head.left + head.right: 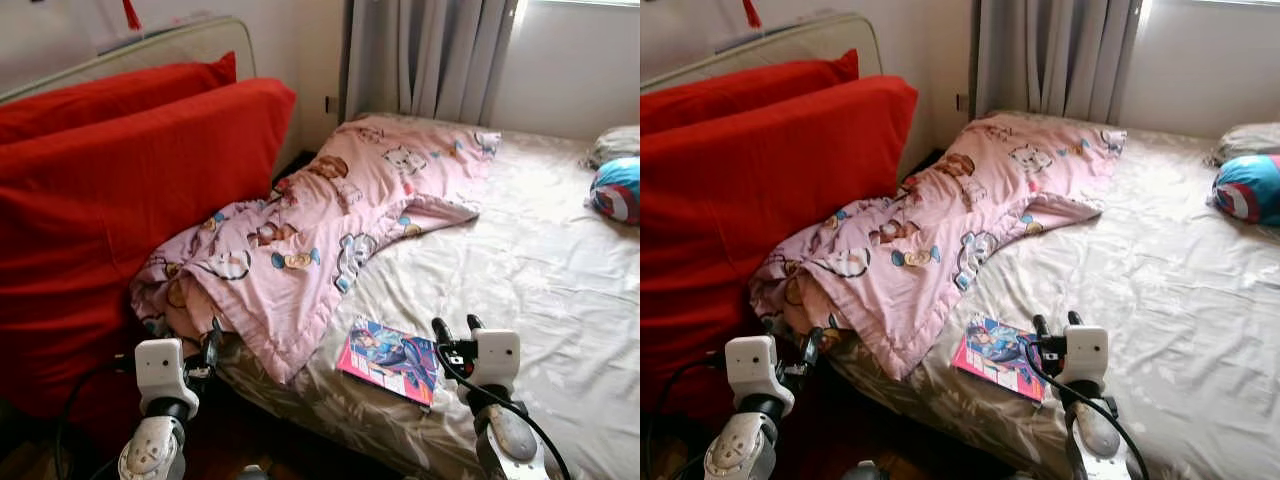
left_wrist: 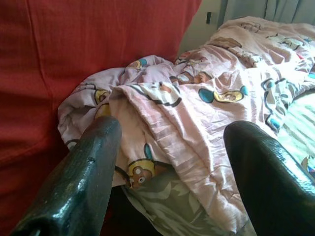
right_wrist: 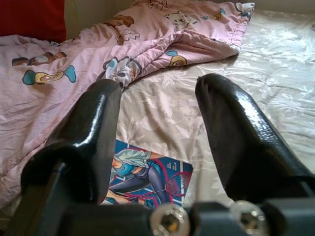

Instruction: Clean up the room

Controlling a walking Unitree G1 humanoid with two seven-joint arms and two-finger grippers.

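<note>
From the head camera, a big bed with a pale leafy-patterned sheet [image 1: 540,270] takes up the right and middle of the picture. A pink cartoon-print blanket [image 1: 320,230] lies crumpled across the bed, from the top middle down to the lower left, where one corner hangs over the bed's edge. Thick red cushions [image 1: 110,190] lean at the left side, touching the blanket. A flat pink and blue comic book [image 1: 390,358] lies on the sheet in the lower middle, just beside the blanket's corner. A round blue, red and white pillow [image 1: 617,190] sits at the right edge. Grey curtains [image 1: 420,55] hang at the top middle by a white wall. The left gripper [image 1: 213,340] is at the lower left, near the hanging blanket corner. The right gripper [image 1: 457,328] is at the lower right, just beside the comic book.

In the left wrist view, the two black fingers [image 2: 74,182] stand wide apart — they hold nothing. Between them are the blanket and a bit of the sheet, with red cushion in the upper left.

In the right wrist view, the black fingers [image 3: 241,137] stand apart too, holding nothing. The comic book [image 3: 147,179] lies on the sheet at the bottom — partly behind one finger. The blanket fills the upper left.
</note>
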